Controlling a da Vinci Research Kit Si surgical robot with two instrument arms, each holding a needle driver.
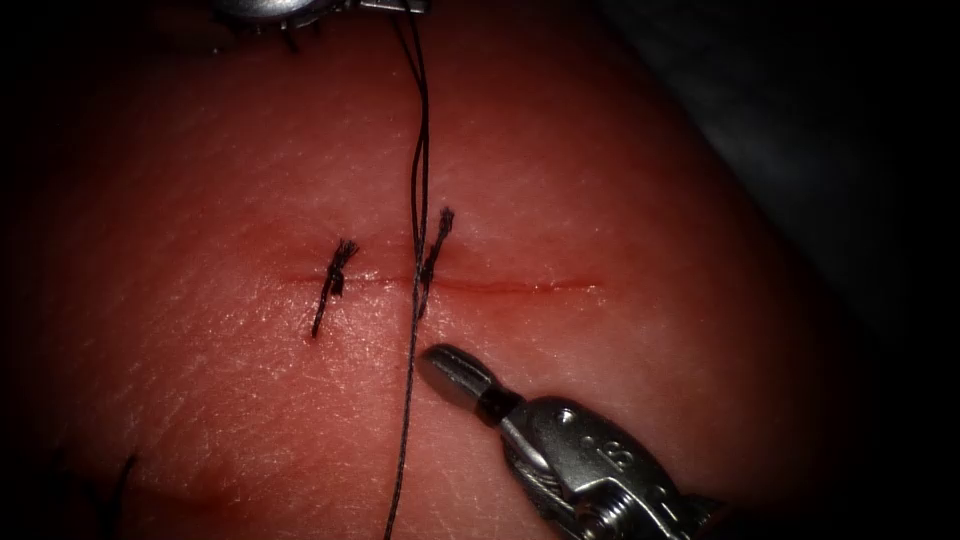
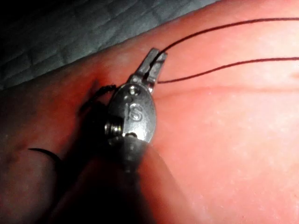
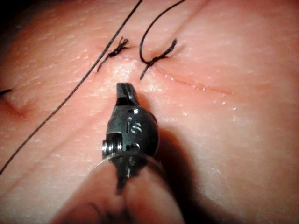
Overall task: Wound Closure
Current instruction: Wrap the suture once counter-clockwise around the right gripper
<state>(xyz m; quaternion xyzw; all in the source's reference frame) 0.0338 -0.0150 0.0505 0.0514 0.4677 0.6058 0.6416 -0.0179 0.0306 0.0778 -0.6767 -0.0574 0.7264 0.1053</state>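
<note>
The left tool (image 2: 156,63), at the far edge of the tissue (image 1: 650,200), is clenched on the thread (image 1: 419,180), whose two strands run down across the cut (image 1: 520,287) beside the second of two knotted stitches (image 1: 335,272). The right tool (image 1: 452,372), jaws closed and grasping nothing, rests just below the cut, close beside the thread. The needle's whereabouts cannot be told.

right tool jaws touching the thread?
Apart. Endoscope view shows bare tissue between the right tool, jaws shut on nothing, and the thread.
</note>
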